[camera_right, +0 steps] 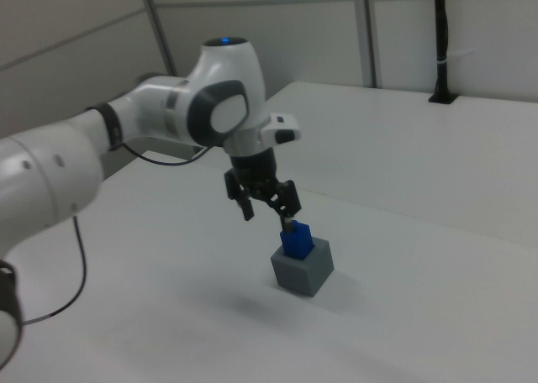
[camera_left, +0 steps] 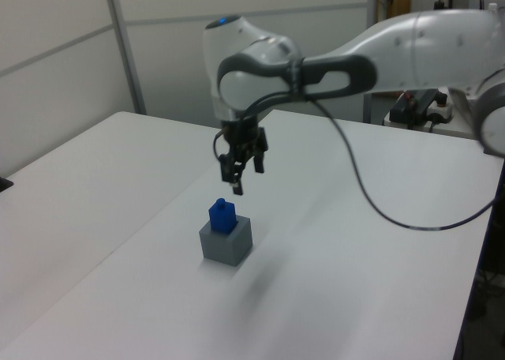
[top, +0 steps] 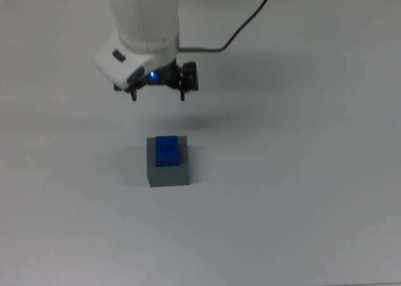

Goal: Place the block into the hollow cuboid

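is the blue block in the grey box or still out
In. The block stands upright in the recess of the hollow cuboid, its top sticking out above the rim; the gripper hangs open above it.

The block, small, bright blue and smooth-faced, stood upright in the square recess of the hollow cuboid, with its upper part protruding above the top face. The hollow cuboid, matte dark grey and wider than the block, rested flat on the white table.
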